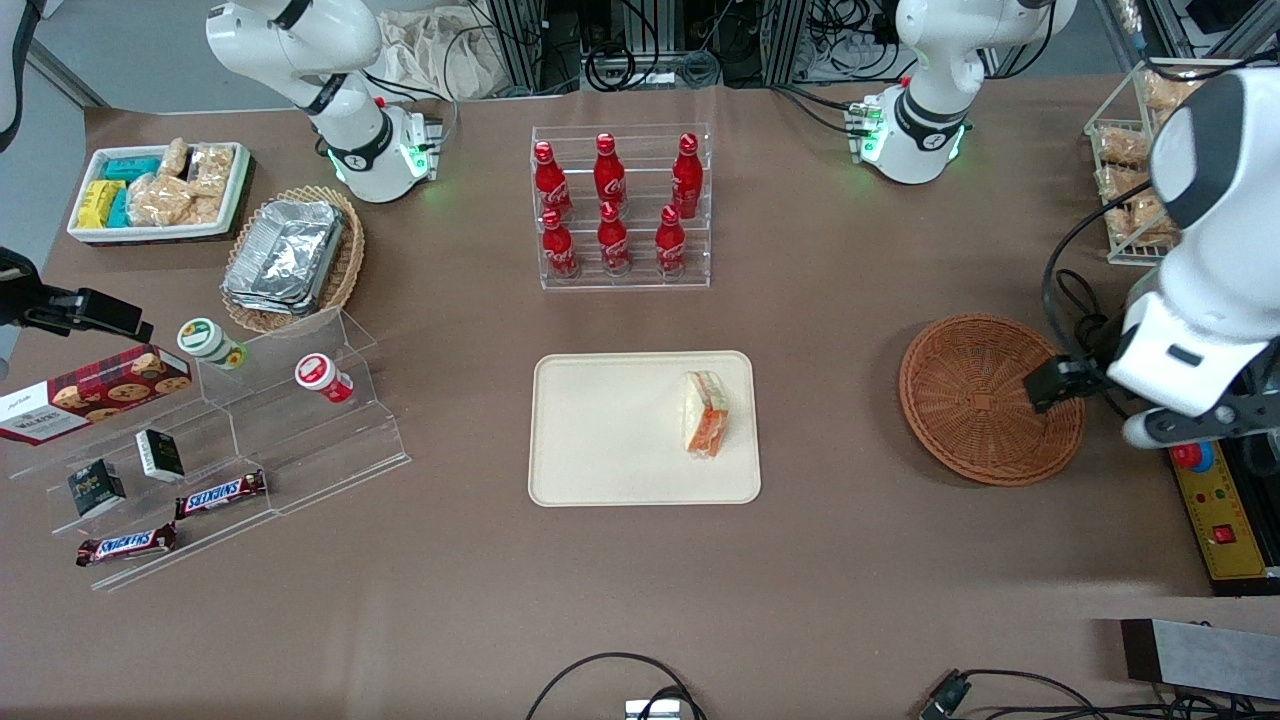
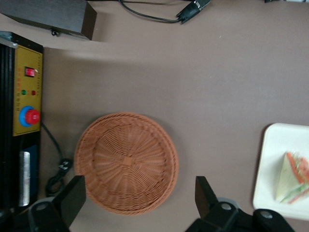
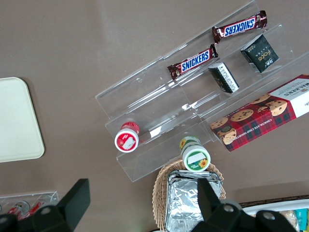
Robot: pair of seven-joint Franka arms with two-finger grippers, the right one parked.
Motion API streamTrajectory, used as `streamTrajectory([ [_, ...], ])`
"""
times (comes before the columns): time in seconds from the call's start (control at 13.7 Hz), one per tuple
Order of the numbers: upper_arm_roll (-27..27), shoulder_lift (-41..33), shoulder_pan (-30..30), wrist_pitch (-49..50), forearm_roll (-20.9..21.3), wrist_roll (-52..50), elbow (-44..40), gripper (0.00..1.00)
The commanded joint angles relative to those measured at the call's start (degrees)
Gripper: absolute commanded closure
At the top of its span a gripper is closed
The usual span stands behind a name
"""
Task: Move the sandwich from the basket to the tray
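A wrapped sandwich (image 1: 704, 413) lies on the cream tray (image 1: 600, 440), at the tray's end nearer the working arm. The gripper (image 2: 137, 203) hovers above the reddish-brown wicker basket (image 1: 975, 400), fingers spread wide and holding nothing, well apart from the sandwich.

Brown table (image 1: 820, 560): tray (image 1: 600, 430), basket (image 1: 975, 400), bottle rack (image 1: 622, 208).
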State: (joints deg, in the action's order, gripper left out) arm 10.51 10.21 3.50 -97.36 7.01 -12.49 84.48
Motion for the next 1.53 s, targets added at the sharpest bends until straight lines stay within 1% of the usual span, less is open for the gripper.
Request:
streamTrajectory([
  [0.0, -3.6, -5.7, -0.4, 2.9, -1.6, 8.7, 3.7, 0.00],
  [0.15, -4.9, -7.5, -0.4, 4.7, -1.6, 13.4, 3.7, 0.00],
  [0.22, -4.9, -8.0, -0.4, 5.6, -1.7, 13.5, 3.6, 0.00],
  [0.37, -5.0, -9.1, -0.4, 6.1, -3.5, 12.7, 3.7, 0.00],
  [0.66, -5.4, -10.9, -0.6, 7.1, -3.7, 11.6, 3.4, 0.00],
  [0.73, -7.5, -11.5, -1.8, 7.2, -3.9, 11.7, 3.3, 0.00],
  [0.8, -9.9, -11.9, -4.7, 7.1, -3.8, 11.7, 3.3, 0.00],
  [0.88, -11.1, -11.9, -6.0, 7.1, -3.8, 12.0, 3.2, 0.00],
  [1.46, -11.0, -12.4, -6.2, 9.3, -3.9, 12.1, 1.5, 0.00],
])
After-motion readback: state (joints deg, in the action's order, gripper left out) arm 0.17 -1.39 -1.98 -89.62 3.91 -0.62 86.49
